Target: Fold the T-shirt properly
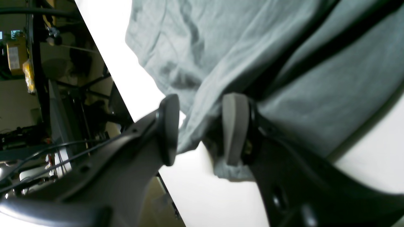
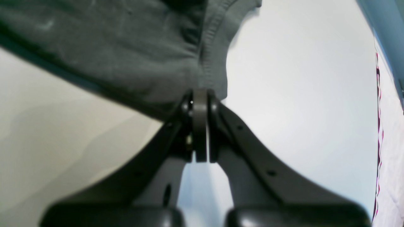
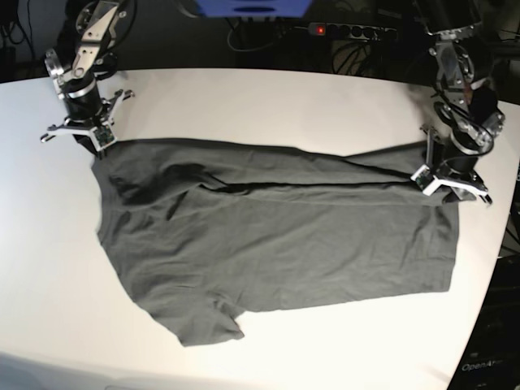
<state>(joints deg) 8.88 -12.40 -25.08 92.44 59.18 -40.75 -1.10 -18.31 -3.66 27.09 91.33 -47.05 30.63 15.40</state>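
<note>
The dark grey T-shirt (image 3: 276, 244) lies spread on the white table (image 3: 244, 97), its far long edge folded over toward the middle, one sleeve (image 3: 207, 321) at the front. My right gripper (image 3: 95, 145) is at the shirt's far left corner, and in its wrist view it (image 2: 200, 104) is shut on the stitched hem of the shirt (image 2: 126, 47). My left gripper (image 3: 441, 172) is at the shirt's far right corner. In its wrist view it (image 1: 202, 130) stands open, with a bunched edge of the shirt (image 1: 315, 104) lying against the right finger (image 1: 235, 129).
A power strip (image 3: 345, 30) and cables lie beyond the table's back edge. The table's right edge (image 3: 500, 244) runs close to my left arm. In the left wrist view the table edge (image 1: 120, 91) is close by, with dark frames beyond it.
</note>
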